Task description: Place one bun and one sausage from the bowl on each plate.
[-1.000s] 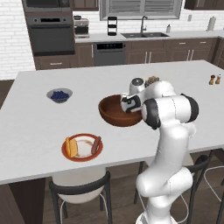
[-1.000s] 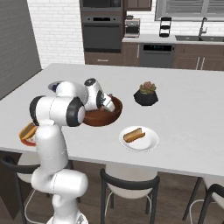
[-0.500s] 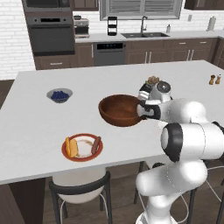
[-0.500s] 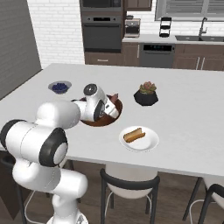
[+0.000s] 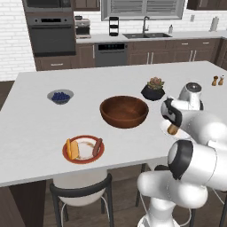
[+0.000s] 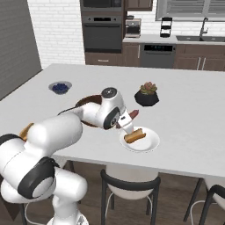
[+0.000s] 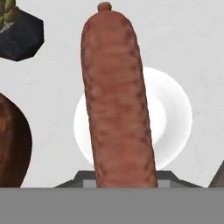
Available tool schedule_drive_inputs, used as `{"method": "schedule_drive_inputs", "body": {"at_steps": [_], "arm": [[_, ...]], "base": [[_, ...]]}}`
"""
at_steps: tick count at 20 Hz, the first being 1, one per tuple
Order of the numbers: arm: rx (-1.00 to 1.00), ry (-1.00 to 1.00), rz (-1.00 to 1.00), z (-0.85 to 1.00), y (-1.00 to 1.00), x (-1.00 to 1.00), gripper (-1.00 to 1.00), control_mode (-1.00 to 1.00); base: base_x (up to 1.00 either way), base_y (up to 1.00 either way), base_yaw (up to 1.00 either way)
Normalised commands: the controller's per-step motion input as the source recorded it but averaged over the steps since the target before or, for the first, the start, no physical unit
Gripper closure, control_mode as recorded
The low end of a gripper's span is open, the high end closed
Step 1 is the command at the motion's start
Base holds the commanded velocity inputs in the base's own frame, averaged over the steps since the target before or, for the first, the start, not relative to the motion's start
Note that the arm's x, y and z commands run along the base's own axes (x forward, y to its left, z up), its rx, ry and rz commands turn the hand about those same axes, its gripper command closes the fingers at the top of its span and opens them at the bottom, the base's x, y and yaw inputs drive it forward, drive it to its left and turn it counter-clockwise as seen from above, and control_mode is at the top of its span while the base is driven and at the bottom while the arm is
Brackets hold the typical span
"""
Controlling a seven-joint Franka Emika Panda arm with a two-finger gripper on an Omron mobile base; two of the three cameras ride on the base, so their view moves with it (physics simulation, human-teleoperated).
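Gripper (image 6: 127, 119) clamps sausage (image 7: 117, 96) (above white plate (image 7: 177, 114)).

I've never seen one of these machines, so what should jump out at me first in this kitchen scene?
The big white robot arm's pincer grips a reddish-brown sausage, holding it above the plain white round plate, where a bun already lies. Behind it on the pale island stands the large dark reddish-brown wooden bowl. Near the front edge, the red-orange-rimmed plate already carries a bun and a sausage.

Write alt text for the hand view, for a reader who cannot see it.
A reddish-brown sausage held in the hand stretches up the frame's middle, above a plain white plate on the pale counter. The wooden bowl edges in at left, a black plant pot top left.
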Motion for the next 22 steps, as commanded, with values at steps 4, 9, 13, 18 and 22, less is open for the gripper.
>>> {"method": "schedule_drive_inputs", "body": {"at_steps": [4,9,13,18,22], "arm": [[0.11,0.06,-0.03,-0.5,-0.4,-0.18,1.0,-1.0],[0.1,0.01,0.0,-0.43,-0.26,-0.04,1.0,-1.0],[0.04,0.0,0.0,-0.37,-0.24,0.0,1.0,-1.0],[0.0,0.02,0.0,-0.42,-0.28,0.03,1.0,-1.0],[0.0,0.04,0.0,-0.32,-0.02,0.24,1.0,-1.0]], "base": [[0.0,0.0,0.0],[0.0,0.0,0.0],[0.0,0.0,0.0],[0.0,0.0,0.0],[0.0,0.0,0.0]]}}
